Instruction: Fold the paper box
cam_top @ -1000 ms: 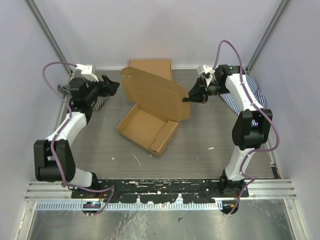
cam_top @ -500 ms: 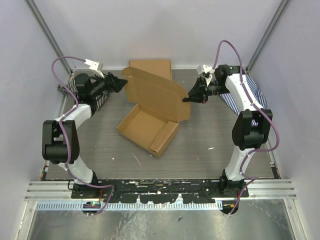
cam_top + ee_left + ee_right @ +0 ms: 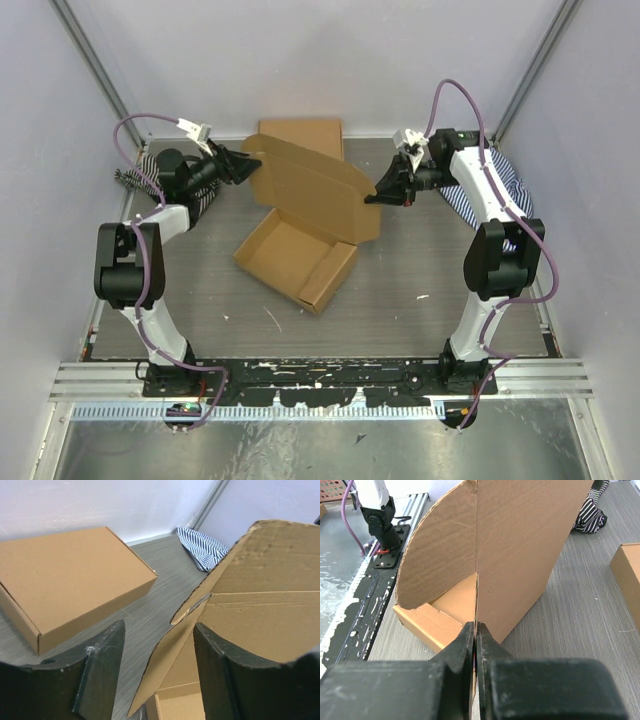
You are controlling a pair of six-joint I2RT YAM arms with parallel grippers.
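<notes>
The paper box (image 3: 300, 215) lies mid-table with its tray formed and its lid standing up. My right gripper (image 3: 372, 197) is shut on the lid's right edge, and the right wrist view shows its jaws (image 3: 476, 635) pinched on the thin cardboard edge of the box (image 3: 520, 555). My left gripper (image 3: 244, 165) is open at the lid's upper left corner. In the left wrist view the box's (image 3: 260, 605) side flap edge lies between the spread fingers (image 3: 102, 665) without touching them.
A neat closed brown box (image 3: 300, 135) lies behind the paper box, also in the left wrist view (image 3: 70, 580). Striped cloths lie at the left (image 3: 198, 205) and right (image 3: 510, 190) table edges. Walls close in the back and sides.
My left arm has swung in and its open gripper has moved right to the lid's left corner flap. The right gripper and the box have stayed put.
</notes>
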